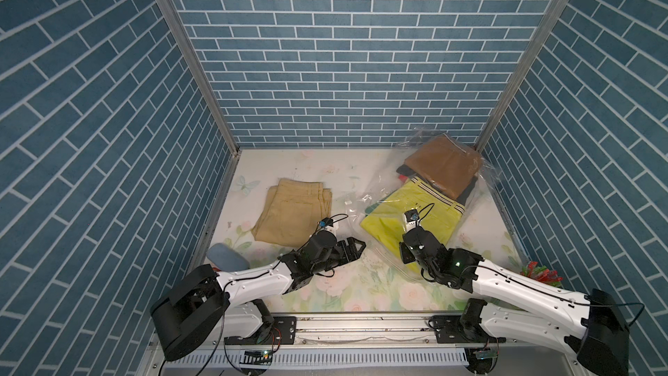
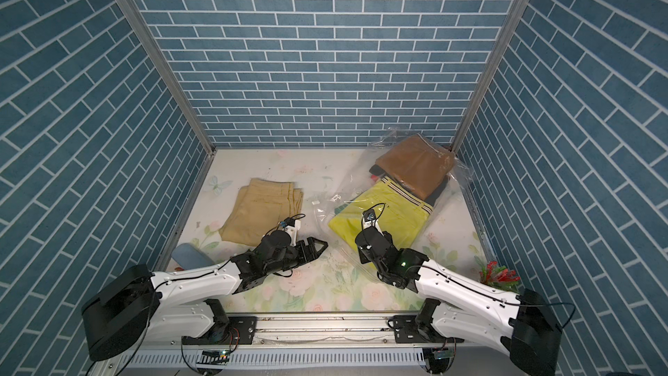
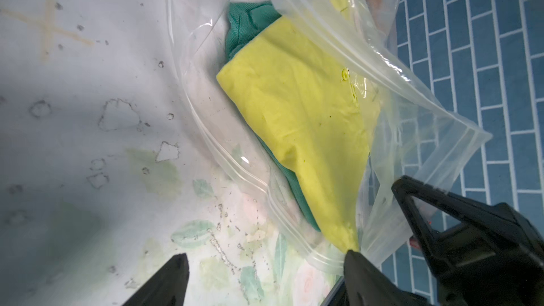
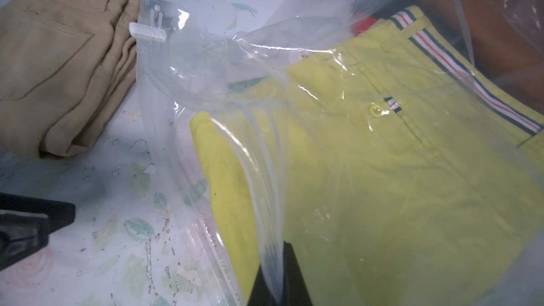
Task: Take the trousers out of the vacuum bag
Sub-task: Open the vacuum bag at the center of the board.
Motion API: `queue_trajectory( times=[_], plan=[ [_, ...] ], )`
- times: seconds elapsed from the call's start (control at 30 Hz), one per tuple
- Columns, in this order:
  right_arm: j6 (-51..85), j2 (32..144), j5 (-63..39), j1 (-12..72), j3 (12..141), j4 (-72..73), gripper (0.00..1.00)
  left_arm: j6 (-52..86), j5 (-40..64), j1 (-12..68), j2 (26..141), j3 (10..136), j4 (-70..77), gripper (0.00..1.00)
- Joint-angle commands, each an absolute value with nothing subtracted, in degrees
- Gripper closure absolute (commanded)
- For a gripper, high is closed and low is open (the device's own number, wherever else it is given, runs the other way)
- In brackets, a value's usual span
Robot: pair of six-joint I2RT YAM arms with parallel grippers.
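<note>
Bag [image 4: 188, 78] one (right claw [image 4: 275, 284] pinching it); khaki trousers [image 1: 292, 211] one outside.

The vacuum bag [image 3: 426, 142] is lying with its mouth gaping. Inside it, lime-yellow trousers [image 3: 294, 113] are covering green trousers [image 3: 244, 25]. At the bag's zip rim the left hand [image 3: 265, 256] is standing wide open, both fingertips short of the rim. The floral counter [image 3: 88, 113] is showing beside the bag.
</note>
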State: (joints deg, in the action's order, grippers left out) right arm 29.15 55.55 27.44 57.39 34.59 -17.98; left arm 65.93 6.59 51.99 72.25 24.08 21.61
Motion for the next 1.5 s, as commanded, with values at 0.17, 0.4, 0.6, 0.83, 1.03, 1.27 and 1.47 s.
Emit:
queue_trajectory(
  times=[0.17,0.4,0.6,0.83,1.03,1.27,1.47],
  plan=[
    [27.21,46.85,25.99,57.65,32.84,-17.92,1.0,77.55,-2.39,57.71,75.21,29.09,22.72,0.17],
    [26.76,46.21,23.81,57.65,33.13,-17.12,1.0,77.95,0.9,58.09,79.6,31.51,27.24,0.29],
    [26.02,48.08,22.1,57.66,32.83,-14.22,1.0,72.75,5.37,58.04,82.71,35.54,23.08,0.43],
    [26.56,49.29,22.1,57.82,32.19,-10.53,1.0,71.82,9.78,57.73,89.34,37.34,27.03,0.41],
    [26.35,49.76,22.24,57.82,32.88,-11.92,1.0,73.76,9.37,57.65,93.84,36.71,33.75,0.35],
    [26.54,48.47,22.9,57.81,32.27,-12.28,1.0,73.99,6.28,57.31,95.75,37.1,34.51,0.32],
    [26.81,49.02,22.73,57.82,32.22,-11.63,1.0,74.17,5.92,55.65,98.84,37.75,36.23,0.32]
  ],
)
